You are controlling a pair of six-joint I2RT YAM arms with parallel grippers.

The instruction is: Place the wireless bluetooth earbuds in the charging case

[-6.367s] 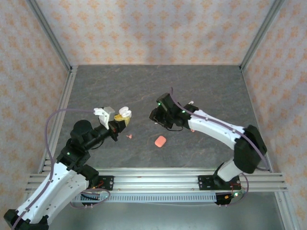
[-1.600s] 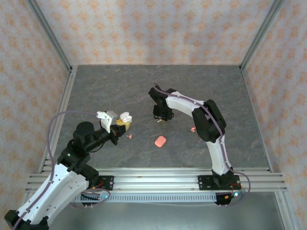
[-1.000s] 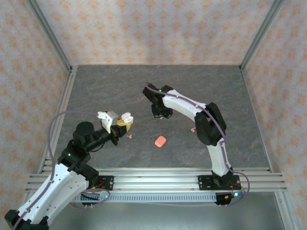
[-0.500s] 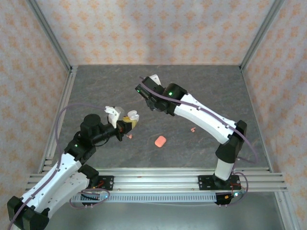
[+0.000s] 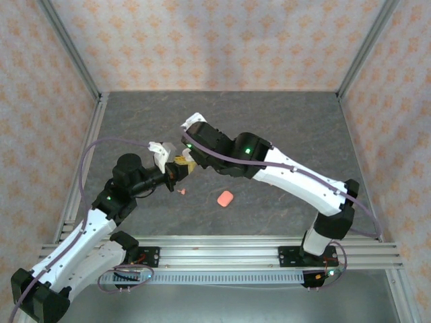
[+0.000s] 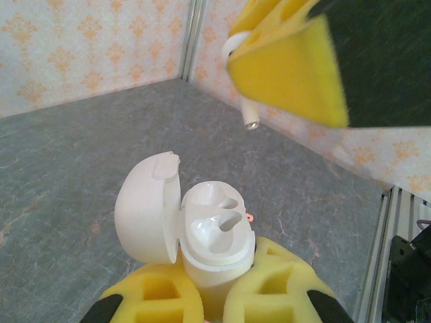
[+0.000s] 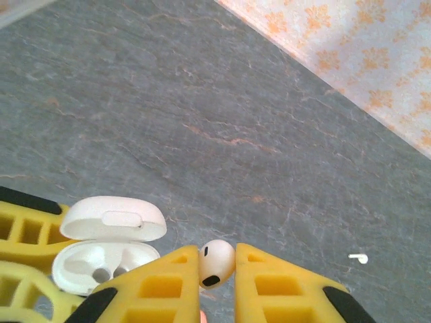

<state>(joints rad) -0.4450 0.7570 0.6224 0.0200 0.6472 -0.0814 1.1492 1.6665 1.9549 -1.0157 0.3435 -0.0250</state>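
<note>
My left gripper point(image 6: 212, 296) is shut on the base of a white charging case point(image 6: 210, 235). The case's lid point(image 6: 145, 205) stands open and both sockets are empty. My right gripper point(image 7: 217, 270) is shut on a whitish earbud point(image 7: 217, 262), pinched at its head between the yellow fingers. That earbud's stem point(image 6: 246, 116) hangs a short way above and beyond the open case. In the top view the left gripper point(image 5: 174, 171) and the right gripper point(image 5: 189, 157) meet left of the table's middle. A second whitish earbud point(image 7: 358, 257) lies on the table.
A closed coral-pink case point(image 5: 225, 198) lies on the grey table near the front. One coral-pink earbud point(image 5: 180, 192) lies just in front of the two grippers. Patterned walls and aluminium rails point(image 5: 81, 161) close in the table.
The right gripper has swung left and nearer with the earbud, ending over the open case. The left arm has moved the case slightly towards it.
</note>
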